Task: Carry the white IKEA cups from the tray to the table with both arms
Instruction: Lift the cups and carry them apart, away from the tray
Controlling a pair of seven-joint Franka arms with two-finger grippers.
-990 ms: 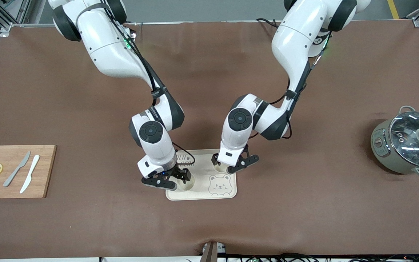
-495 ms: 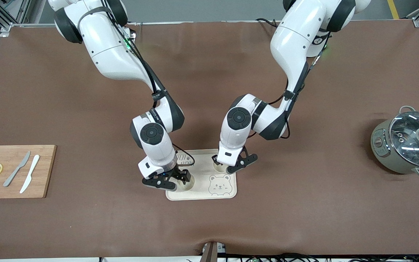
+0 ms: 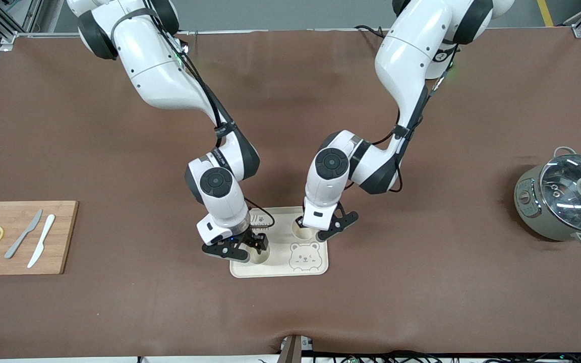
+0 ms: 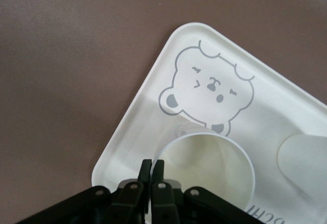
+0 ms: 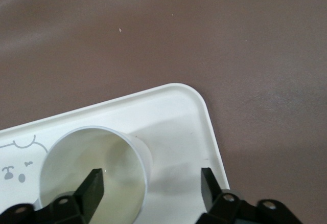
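Observation:
A cream bear-printed tray [image 3: 283,229] lies mid-table. Two white cups stand on it. One cup [image 3: 301,233] is at the tray's farther edge; my left gripper [image 3: 316,229] is at it. In the left wrist view the gripper [image 4: 152,169] is shut on that cup's [image 4: 204,168] rim; the tray [image 4: 148,116] shows below it. The other cup [image 3: 259,256] is at the tray's nearer corner toward the right arm's end. My right gripper [image 3: 247,250] is open over it. In the right wrist view the gripper [image 5: 150,182] straddles the cup [image 5: 92,173] wall, one finger inside.
A wooden cutting board [image 3: 63,237] with two lemon slices and two knives lies at the right arm's end. A grey-green pot with glass lid [image 3: 565,199] stands at the left arm's end. Brown table mat all round.
The right arm and its gripper have shifted a little toward the left arm's end, over its cup. The left gripper has hardly moved.

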